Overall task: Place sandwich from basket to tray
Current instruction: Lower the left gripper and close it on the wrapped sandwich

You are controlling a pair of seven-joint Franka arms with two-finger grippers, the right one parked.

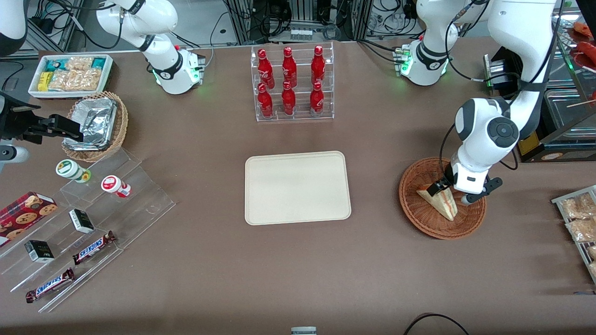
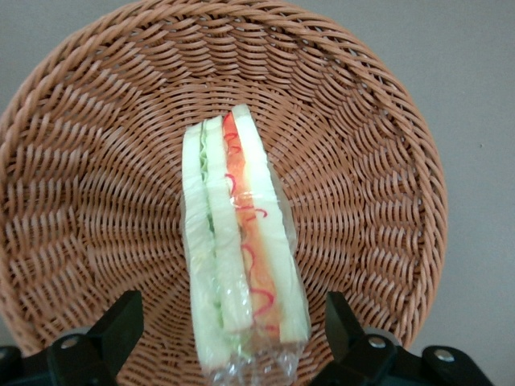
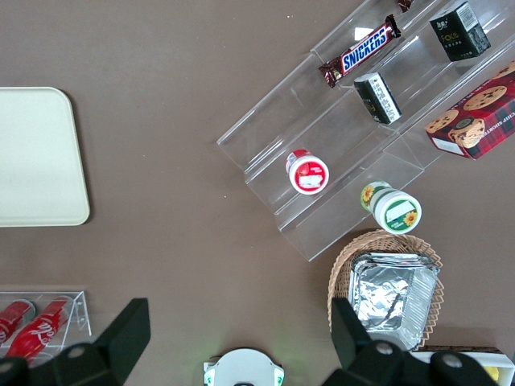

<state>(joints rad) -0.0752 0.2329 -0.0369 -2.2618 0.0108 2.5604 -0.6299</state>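
Observation:
The sandwich (image 1: 440,201), a plastic-wrapped white-bread wedge with red and green filling, lies in the reddish-brown wicker basket (image 1: 414,211) toward the working arm's end of the table. My left gripper (image 1: 452,190) hangs just above the basket, over the sandwich's thick end. In the left wrist view the sandwich (image 2: 241,249) stands on edge in the basket (image 2: 96,161), and the gripper (image 2: 235,326) is open with one finger on each side of it, apart from the wrap. The cream-beige tray (image 1: 298,187) lies flat at the table's middle, with nothing on it.
A clear rack of red bottles (image 1: 291,83) stands farther from the front camera than the tray. A wire rack of snack packets (image 1: 579,218) sits at the working arm's table edge. Clear stepped shelves with candy bars and cups (image 1: 88,223), a foil-filled tan basket (image 1: 95,124) and a white snack bin (image 1: 70,74) lie toward the parked arm's end.

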